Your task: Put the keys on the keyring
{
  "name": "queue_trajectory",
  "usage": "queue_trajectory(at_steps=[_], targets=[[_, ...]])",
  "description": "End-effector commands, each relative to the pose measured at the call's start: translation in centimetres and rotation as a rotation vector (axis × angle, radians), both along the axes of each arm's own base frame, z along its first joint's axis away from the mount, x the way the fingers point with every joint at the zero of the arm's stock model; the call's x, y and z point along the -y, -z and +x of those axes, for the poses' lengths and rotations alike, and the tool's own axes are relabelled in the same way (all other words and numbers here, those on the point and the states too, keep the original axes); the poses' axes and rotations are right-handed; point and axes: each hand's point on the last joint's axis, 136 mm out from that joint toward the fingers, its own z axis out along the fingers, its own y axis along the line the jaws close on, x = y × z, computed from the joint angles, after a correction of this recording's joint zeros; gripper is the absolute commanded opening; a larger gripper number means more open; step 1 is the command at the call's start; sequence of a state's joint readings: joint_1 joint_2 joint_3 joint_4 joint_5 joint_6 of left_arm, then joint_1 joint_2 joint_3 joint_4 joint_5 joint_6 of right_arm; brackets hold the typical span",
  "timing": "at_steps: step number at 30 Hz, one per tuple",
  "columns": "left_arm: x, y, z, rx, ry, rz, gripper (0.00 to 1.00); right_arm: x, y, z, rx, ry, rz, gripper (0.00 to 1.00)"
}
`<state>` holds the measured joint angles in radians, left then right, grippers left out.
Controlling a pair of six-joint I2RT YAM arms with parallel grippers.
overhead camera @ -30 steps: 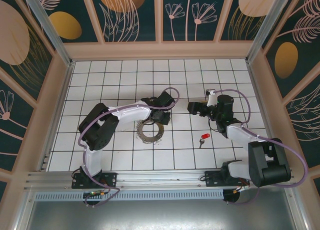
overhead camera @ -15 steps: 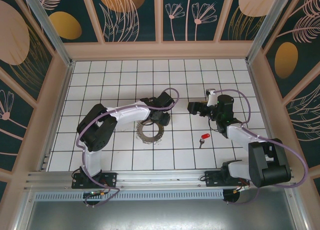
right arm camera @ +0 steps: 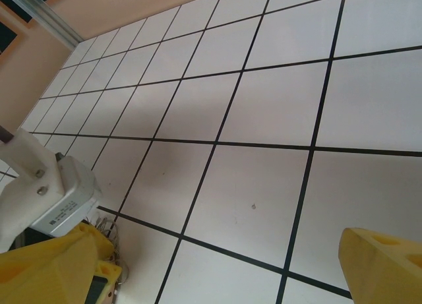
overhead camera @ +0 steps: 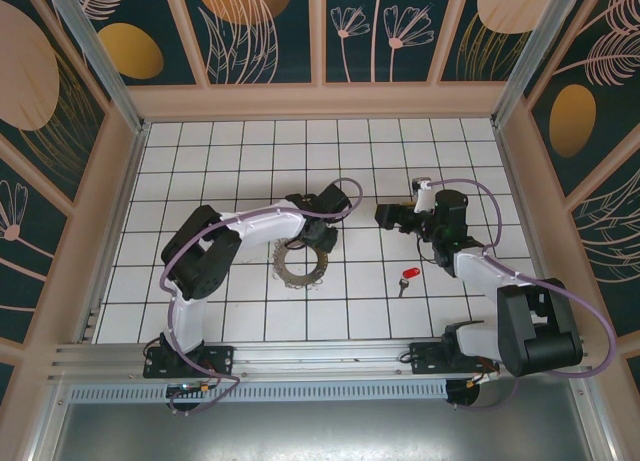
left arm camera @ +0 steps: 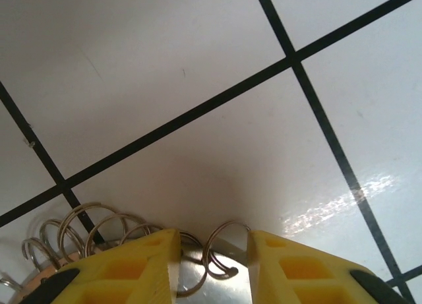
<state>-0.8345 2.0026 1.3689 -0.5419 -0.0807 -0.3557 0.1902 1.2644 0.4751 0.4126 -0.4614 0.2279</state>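
The keyring point(overhead camera: 300, 265), a brown-silvery ring with small wire rings around its edge, lies flat on the tiled floor left of centre. My left gripper point(overhead camera: 318, 237) is down on the ring's far edge. In the left wrist view its yellow fingers point(left arm camera: 135, 271) stand close together, and the keyring's wire rings point(left arm camera: 224, 254) fill the narrow gap between them. The key point(overhead camera: 407, 276), with a red head and a short silver blade, lies alone on a tile to the right. My right gripper point(overhead camera: 384, 218) hovers beyond the key, wide open point(right arm camera: 231, 264), with only bare floor between its fingers.
The white tiled floor point(overhead camera: 250, 161) is boxed in by peach walls point(overhead camera: 320, 99) at the back and sides. The left arm's white link point(right arm camera: 46, 188) shows at the left edge of the right wrist view. A metal rail point(overhead camera: 300, 359) runs along the near edge.
The left arm's elbow has shifted a little, while its gripper stays at the keyring. The right arm, the key and the keyring have not moved.
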Motion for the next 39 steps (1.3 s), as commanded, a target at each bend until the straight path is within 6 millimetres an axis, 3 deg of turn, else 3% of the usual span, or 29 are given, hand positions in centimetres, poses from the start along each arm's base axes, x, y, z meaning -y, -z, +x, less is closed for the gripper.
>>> queue_trajectory(at_steps=[1, 9, 39], targets=[[0.0, 0.4, -0.6, -0.031, 0.039, 0.031, 0.31, 0.5, -0.4, 0.3, 0.019, 0.025, 0.009, 0.94], [-0.1, 1.5, -1.0, -0.067, 0.071, 0.060, 0.29, 0.6, -0.4, 0.3, 0.018, 0.028, 0.007, 0.94], [2.1, -1.4, -3.4, -0.089, 0.104, -0.047, 0.17, 0.8, -0.1, 0.2, 0.018, 0.038, 0.004, 0.95]])
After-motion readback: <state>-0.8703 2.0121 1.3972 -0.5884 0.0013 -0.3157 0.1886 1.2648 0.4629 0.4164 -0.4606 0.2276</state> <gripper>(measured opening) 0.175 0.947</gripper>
